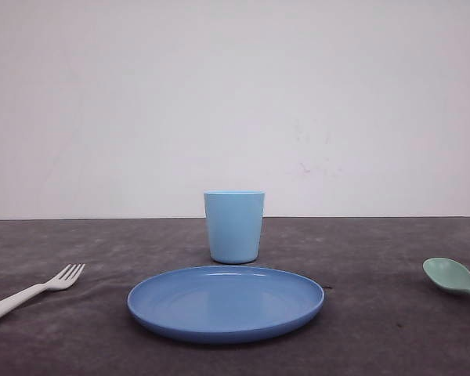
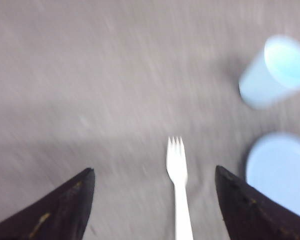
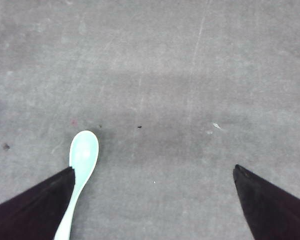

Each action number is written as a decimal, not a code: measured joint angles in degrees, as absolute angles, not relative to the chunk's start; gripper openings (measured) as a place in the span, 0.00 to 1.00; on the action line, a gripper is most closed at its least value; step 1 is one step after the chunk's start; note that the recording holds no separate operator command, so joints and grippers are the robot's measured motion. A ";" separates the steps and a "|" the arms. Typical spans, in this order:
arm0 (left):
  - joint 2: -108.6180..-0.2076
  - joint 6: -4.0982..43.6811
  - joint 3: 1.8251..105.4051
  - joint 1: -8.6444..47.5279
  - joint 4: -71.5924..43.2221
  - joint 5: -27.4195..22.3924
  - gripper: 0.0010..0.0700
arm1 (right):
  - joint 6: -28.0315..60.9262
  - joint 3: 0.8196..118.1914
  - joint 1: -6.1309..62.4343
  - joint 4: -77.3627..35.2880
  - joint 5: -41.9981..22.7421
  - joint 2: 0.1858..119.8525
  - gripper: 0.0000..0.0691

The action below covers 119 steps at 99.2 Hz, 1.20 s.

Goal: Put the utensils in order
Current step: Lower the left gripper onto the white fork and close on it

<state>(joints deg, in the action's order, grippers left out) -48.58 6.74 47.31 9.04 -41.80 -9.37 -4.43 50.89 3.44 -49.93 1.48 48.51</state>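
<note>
Fork (image 1: 31,293) at table's (image 1: 376,329) left edge; spoon (image 1: 453,278) at right edge

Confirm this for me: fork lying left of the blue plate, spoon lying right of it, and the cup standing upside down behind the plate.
One detail is wrong: the cup stands upright, not upside down. The left wrist view shows its open mouth facing up. The rest holds in the front view: the fork lies left of the plate, the spoon right of it, and the cup stands behind the plate.
</note>
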 joint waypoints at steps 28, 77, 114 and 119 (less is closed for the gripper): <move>-60.80 9.61 46.85 18.76 -42.54 -8.82 0.66 | -4.43 50.89 3.44 -49.93 1.48 48.51 0.92; -79.37 12.10 46.85 27.11 -34.37 0.14 0.62 | -4.43 50.89 3.44 -50.00 1.48 48.51 0.92; -85.10 12.97 46.83 28.16 -30.79 2.70 0.60 | -4.43 50.89 3.44 -50.00 1.48 48.51 0.92; -85.45 12.99 46.83 28.21 -30.79 3.14 0.60 | -4.43 50.89 3.44 -50.00 1.48 48.51 0.92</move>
<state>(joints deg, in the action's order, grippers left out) -85.45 12.99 46.83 28.21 -30.79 3.14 -4.43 50.89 3.44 -50.00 1.48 48.51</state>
